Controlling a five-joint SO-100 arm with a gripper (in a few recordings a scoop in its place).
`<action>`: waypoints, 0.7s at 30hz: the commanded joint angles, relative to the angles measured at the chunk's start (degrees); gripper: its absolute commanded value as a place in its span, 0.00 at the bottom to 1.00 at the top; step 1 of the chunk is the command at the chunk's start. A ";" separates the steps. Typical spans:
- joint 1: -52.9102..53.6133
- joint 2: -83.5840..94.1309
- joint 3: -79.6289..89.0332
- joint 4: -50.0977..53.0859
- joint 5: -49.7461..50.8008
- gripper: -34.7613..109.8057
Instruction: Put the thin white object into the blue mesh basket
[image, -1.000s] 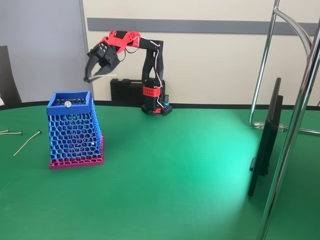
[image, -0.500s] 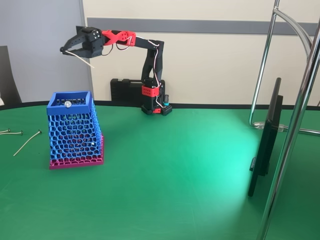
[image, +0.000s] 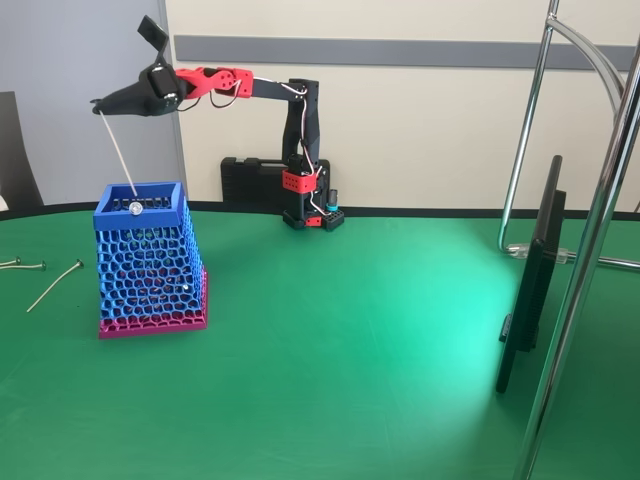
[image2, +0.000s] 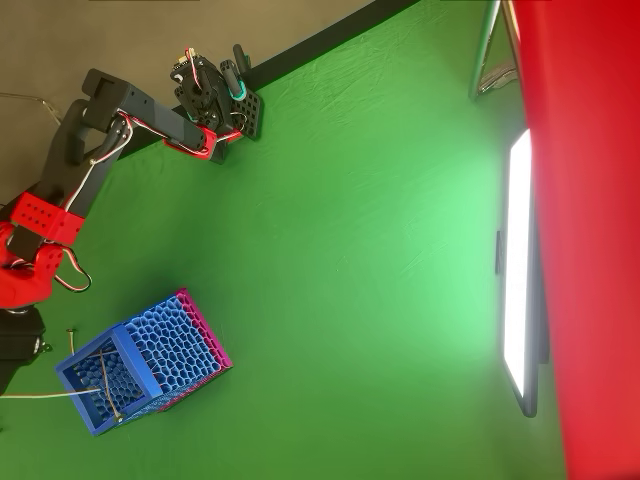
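The blue mesh basket (image: 150, 262) stands on its pink base at the left of the green table; from overhead it is a blue box (image2: 140, 365) at the lower left. High above its left side my gripper (image: 98, 103) is shut on the top end of the thin white object (image: 118, 155). That stick hangs down and slightly rightwards, and its lower end reaches the basket's open rim. In the overhead view the thin white object (image2: 50, 393) shows as a pale line running from the left edge to the basket's mouth.
Greyish sticks (image: 55, 285) lie on the table left of the basket. A black case (image: 250, 182) sits behind the arm's base. A dark screen (image: 530, 285) and a chrome stand (image: 590, 250) occupy the right. A small metallic knob (image: 134, 208) shows inside the basket's rim.
The arm has stretched out leftwards and risen. The held stick, first level and then slanted, now hangs nearly straight down with its tip at the basket's rim.
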 joint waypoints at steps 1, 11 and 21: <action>-1.41 -0.88 -1.93 -1.05 -4.75 0.24; -6.59 1.41 7.82 -1.85 -6.06 0.24; -9.05 8.61 28.74 -14.06 -8.96 0.30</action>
